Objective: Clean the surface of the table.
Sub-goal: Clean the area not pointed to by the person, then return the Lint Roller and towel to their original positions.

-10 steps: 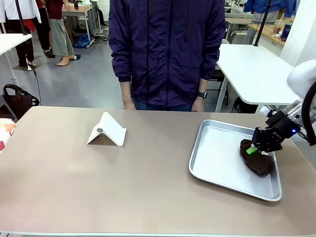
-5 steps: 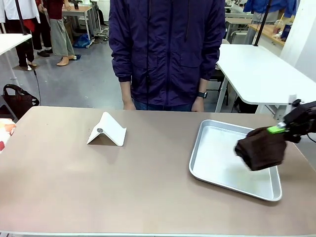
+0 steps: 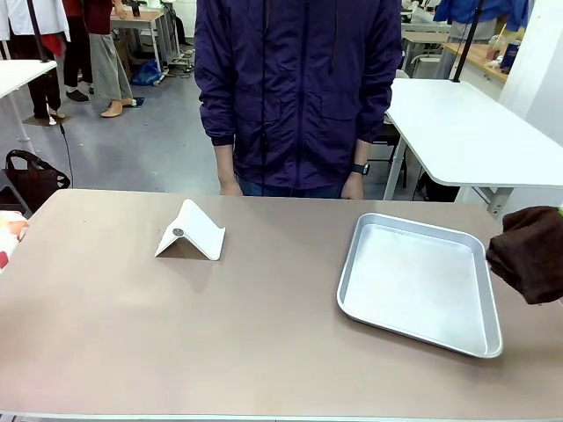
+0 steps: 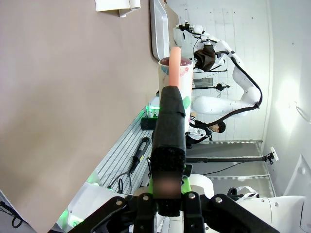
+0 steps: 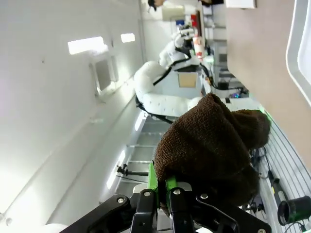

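Front view shows the table (image 3: pixel 176 334) stretching wide across the scene, its taupe-brown top mostly bare. A white folded stand (image 3: pixel 191 231) sits on it left of the middle, and a shiny metal tray (image 3: pixel 418 283) lies toward my right side. A person in a dark purple jacket (image 3: pixel 297 88) stands at the far edge, hands down by the table's rim.

At the right border of that view hangs a dark brown cloth (image 3: pixel 530 253) — bunched, lifted clear of the tray and just beside its right rim. My right wrist view tells me more: my right gripper (image 5: pixel 160 187) has its green pads pinched together on a fold of the cloth, which bulges out above the fingers.

My left gripper (image 4: pixel 167 191) is clamped on a slim dark thing in front of a tall cup (image 4: pixel 171 116) with a pale printed wall and a dark rim; the jaws press in on the slim thing from both sides. Beyond the cup, the table's surface fills the left part of that view, with the tray's edge at the top.
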You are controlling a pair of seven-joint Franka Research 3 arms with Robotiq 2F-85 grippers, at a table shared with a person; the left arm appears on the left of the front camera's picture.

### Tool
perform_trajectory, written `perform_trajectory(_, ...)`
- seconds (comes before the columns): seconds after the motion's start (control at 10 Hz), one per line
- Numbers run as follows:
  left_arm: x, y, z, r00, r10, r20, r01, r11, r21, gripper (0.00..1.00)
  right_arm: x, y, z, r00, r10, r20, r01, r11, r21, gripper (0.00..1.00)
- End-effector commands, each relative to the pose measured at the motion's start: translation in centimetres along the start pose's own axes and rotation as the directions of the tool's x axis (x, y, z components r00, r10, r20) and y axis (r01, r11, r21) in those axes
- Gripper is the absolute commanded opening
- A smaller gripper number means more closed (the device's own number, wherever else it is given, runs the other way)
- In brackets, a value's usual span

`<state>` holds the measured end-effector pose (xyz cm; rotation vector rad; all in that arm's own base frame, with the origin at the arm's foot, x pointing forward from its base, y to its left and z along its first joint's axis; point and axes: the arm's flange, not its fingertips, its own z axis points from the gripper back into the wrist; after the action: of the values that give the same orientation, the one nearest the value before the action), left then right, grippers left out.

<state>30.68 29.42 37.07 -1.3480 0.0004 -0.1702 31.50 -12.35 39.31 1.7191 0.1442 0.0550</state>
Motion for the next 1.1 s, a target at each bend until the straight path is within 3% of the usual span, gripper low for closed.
perform_trajectory(0.0,-0.3,-0.4,-0.2,1.0,0.009,0.003,-0.009,1.0,-0.002,0.19,-1.7,1.1,2.0,0.996,0.078,0.052,-0.08,0.996,0.035,0.07)
perform_trajectory(0.3,-0.3,-0.4,-0.2,1.0,0.009,0.003,-0.009,1.0,-0.002,0.19,-0.3,0.6,1.3,0.996,0.067,0.055,-0.067,0.998,0.005,0.07)
perform_trajectory(1.0,-0.3,-0.4,-0.2,1.0,0.009,0.003,-0.009,1.0,-0.002,0.19,-1.2,-0.1,1.2,0.998,0.033,0.052,-0.033,0.999,0.016,0.07)
